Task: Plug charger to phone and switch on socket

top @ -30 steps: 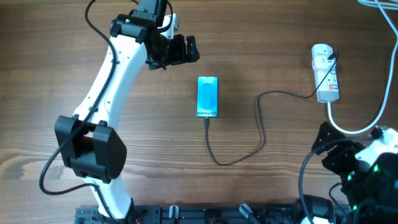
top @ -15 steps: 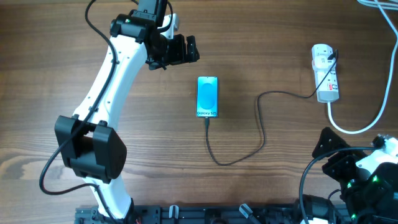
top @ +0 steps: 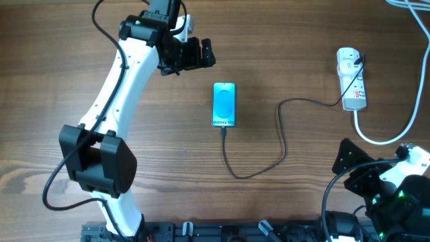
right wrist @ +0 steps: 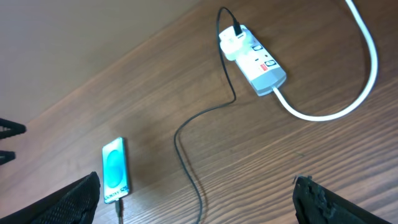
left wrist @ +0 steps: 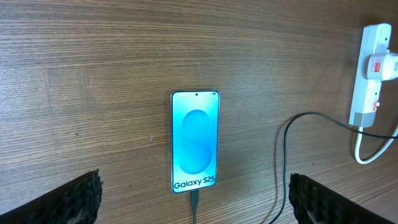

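**Wooden worktop (top: 302,40) with phone, charger and socket**

The phone (top: 224,104) is laid flat near the middle, with its screen lit. The charger (top: 282,134) is run from the socket (top: 351,79) at the right to the phone's near end, where its connector is seen touching. The left end effector (top: 207,52) and the right end effector (top: 348,156) are both spread wide, hold nothing, and are kept apart from the phone.

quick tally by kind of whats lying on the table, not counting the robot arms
slim smartphone with cyan-blue screen: 1
white plastic power strip with red markings: 1
thin black charger cable: 1
thick white cord: 1
total: 4
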`<state>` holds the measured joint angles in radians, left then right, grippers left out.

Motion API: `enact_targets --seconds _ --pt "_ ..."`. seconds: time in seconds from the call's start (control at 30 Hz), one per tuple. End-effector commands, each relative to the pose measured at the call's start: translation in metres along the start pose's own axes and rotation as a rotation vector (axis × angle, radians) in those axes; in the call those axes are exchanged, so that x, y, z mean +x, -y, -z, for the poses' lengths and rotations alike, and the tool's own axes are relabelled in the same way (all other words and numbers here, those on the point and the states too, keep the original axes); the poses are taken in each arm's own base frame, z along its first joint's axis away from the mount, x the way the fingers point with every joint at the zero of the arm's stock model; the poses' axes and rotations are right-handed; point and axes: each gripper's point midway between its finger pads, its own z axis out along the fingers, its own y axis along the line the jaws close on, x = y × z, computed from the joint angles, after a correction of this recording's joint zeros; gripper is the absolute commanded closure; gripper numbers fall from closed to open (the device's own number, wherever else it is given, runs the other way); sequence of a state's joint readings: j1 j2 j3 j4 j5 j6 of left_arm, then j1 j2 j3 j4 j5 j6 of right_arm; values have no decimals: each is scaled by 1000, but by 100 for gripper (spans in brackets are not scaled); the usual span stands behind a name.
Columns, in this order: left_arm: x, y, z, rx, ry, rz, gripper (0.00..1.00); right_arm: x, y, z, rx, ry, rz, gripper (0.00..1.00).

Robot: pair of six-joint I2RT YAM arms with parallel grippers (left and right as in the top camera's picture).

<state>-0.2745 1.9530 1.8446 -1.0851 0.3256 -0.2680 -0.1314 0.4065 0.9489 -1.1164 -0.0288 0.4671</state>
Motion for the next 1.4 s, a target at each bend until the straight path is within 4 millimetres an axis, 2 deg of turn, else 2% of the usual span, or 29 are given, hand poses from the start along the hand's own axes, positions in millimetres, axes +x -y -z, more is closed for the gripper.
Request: enact_targets --seconds 0.0,0.1,0.3,0.43,0.63,0.8,1.1,1.37 --pt "-1 -4 -2 -9 -1 8 0 3 7 -12 25 14 64 0" --pt "-1 -4 -2 -9 -1 8 0 0 3 -22 -26 92 94 0" --pt "-1 -4 -2 -9 -1 8 0 20 -15 -51 -212 183 211 0" --pt "-1 -4 -2 -9 -1 8 0 24 -26 -59 -283 253 319 0" --pt "-1 -4 -2 -9 -1 8 0 17 -35 -70 -332 369 377 0" --pt "-1 -4 -2 -9 -1 8 0 19 -35 -76 -365 455 378 0" --pt "-1 -4 -2 -9 -1 8 0 53 -27 -110 -375 409 414 0" --pt "-1 -4 -2 -9 -1 8 0 37 -23 -111 -335 540 417 0"
